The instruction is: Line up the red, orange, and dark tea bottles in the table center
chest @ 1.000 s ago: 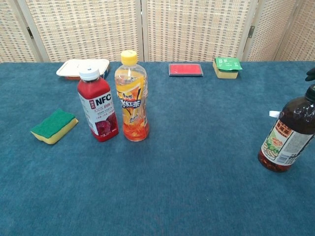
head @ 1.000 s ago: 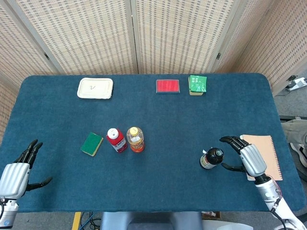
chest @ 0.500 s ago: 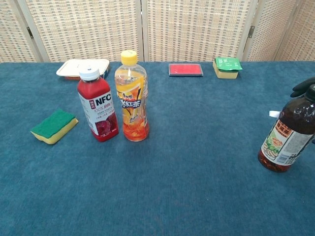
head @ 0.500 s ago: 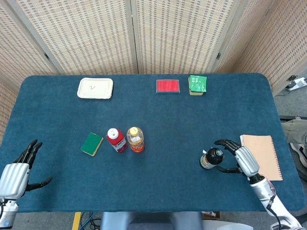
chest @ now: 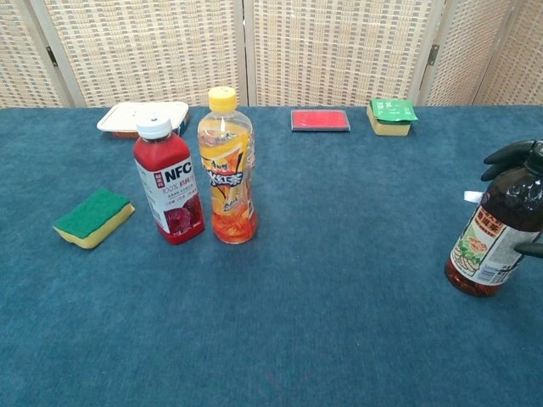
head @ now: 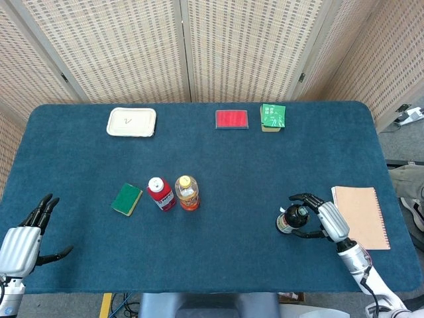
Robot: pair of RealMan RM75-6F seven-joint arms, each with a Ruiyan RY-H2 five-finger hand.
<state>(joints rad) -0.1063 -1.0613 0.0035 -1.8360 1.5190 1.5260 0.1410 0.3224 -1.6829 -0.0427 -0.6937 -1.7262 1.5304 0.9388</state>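
The red juice bottle (head: 161, 194) (chest: 170, 191) and the orange drink bottle (head: 187, 193) (chest: 227, 170) stand upright side by side, left of the table's middle. The dark tea bottle (head: 289, 220) (chest: 496, 233) stands upright near the front right. My right hand (head: 324, 218) cups it from the right, with fingers (chest: 509, 154) curving behind the neck and the thumb in front of the label. I cannot tell whether they touch it. My left hand (head: 23, 238) hovers with its fingers spread at the front left corner, holding nothing.
A green sponge (head: 126, 199) (chest: 93, 216) lies just left of the red bottle. Along the back edge sit a white tray (head: 131, 122), a red box (head: 232, 119) and a green-topped pack (head: 272, 116). A tan notebook (head: 361, 216) lies right of my right hand.
My right hand has moved left from the notebook to the dark tea bottle and placed its open fingers around it. The bottle and my left hand have stayed put.
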